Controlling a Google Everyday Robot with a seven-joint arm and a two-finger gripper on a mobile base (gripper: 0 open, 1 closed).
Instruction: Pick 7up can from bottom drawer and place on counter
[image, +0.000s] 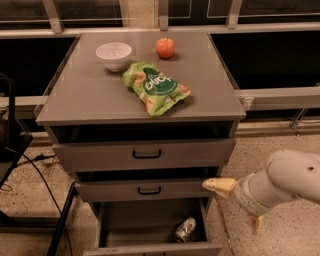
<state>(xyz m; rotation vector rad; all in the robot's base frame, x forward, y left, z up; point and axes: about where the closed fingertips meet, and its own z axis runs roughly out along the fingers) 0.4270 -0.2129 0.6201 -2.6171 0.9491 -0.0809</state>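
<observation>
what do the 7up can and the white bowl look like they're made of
The 7up can in the bottom drawer looks like shiny metal, from its silvery glint. The bowl looks like smooth white ceramic or plastic; unclear which. The claw hangs open right of the cabinet.

Counter (90, 97) with bowl (114, 54), apple (165, 48), snack bag (156, 87); hand (237, 205) beside middle drawer (112, 191).

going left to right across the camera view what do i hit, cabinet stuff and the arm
white round bowl on the grey counter → silvery green-printed 7up can in the open bottom drawer → open two-finger gripper at lower right. green crinkly snack bag and red apple overlap, left out
</observation>
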